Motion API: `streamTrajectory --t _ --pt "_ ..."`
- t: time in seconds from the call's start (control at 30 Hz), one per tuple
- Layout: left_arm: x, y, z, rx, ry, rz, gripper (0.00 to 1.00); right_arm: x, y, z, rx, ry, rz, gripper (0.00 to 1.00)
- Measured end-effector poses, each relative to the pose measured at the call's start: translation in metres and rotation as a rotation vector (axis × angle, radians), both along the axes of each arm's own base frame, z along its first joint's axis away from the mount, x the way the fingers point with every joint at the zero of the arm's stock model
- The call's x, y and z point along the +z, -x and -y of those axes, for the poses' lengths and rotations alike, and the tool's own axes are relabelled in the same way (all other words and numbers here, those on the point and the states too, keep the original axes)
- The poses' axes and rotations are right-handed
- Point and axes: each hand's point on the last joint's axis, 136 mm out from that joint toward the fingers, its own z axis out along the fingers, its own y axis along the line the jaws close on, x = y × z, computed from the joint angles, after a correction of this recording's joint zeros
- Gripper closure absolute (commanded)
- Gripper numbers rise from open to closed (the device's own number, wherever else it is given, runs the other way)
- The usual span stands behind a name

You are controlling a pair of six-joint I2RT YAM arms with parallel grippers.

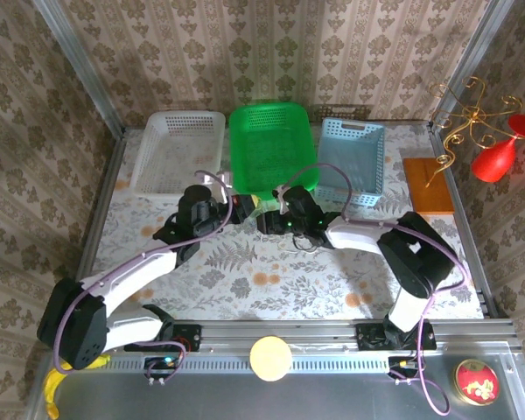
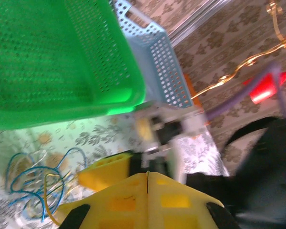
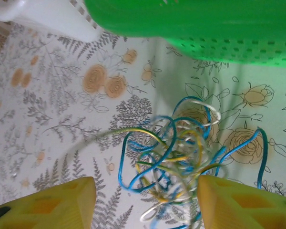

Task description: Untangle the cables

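Straddling the tangled cables (image 3: 178, 160) — right fingers (image 3: 47, 202) spread apart.

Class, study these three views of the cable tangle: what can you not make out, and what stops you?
- Right wrist view: the cables are blurred, so which strand crosses over which is unreadable; the bottom edge cuts the tangle off.
- Left wrist view: the left claw is shut; whether a strand is pinched inside it is hidden by its own fingers.
- Top view: the wrists cover the tangle in front of the green basket.
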Motion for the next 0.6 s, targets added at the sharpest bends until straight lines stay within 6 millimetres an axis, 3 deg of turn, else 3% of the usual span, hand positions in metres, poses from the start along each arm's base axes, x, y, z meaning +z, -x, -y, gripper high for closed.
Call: streamTrajectory --t 0.23,0.43,0.6 --pt "0.060 0.003 0.008 -0.029 0.107 0.067 1.00 -0.021 -0.003 -0.002 -0.015 0.006 -0.026 0.44" --pt "0.139 0.008 0.007 -0.050 0.203 0.188 1.00 -0.032 0.002 0.006 -0.040 0.015 -0.043 0.46" --pt "0.194 0.005 -0.011 -0.023 0.230 0.291 1.00 -0.045 0.010 0.013 -0.048 0.030 -0.072 0.43"
